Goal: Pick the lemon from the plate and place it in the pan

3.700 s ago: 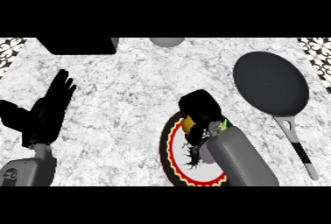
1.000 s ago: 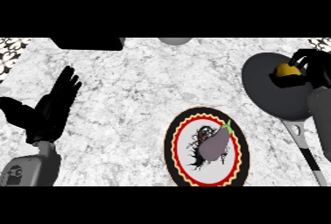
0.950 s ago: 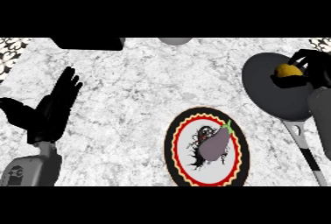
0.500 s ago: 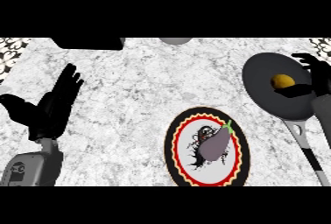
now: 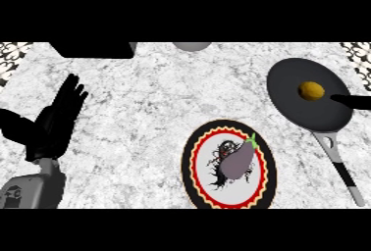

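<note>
The lemon (image 5: 311, 89) is sitting inside the pan (image 5: 293, 100), near the middle of its dark round base, and nothing is touching it. The pan is lying at the right of the marble counter (image 5: 152, 98), with its grey handle (image 5: 339, 166) running toward me and ending in a grey tip.

Of my right hand (image 5: 352, 101) only a black tip is showing, poking in from the right edge over the pan's rim, just beside the lemon but apart from it. I cannot tell whether those fingers are spread or curled, because the rest of the hand is lying outside the view.

My left hand (image 5: 51, 122) is resting at the left side, palm open, fingers straight and spread and pointing away from me, thumb out to the left, holding nothing. Its grey forearm (image 5: 30, 191) is coming in from the lower left corner.

Near the middle, close to me, the plate (image 5: 199, 169) with a red and yellow zigzag rim is carrying an eggplant (image 5: 238, 161), its green stem pointing toward the pan. At the far edge a black block (image 5: 92, 49) and a grey round thing (image 5: 192, 46) are showing, both cut off.
</note>
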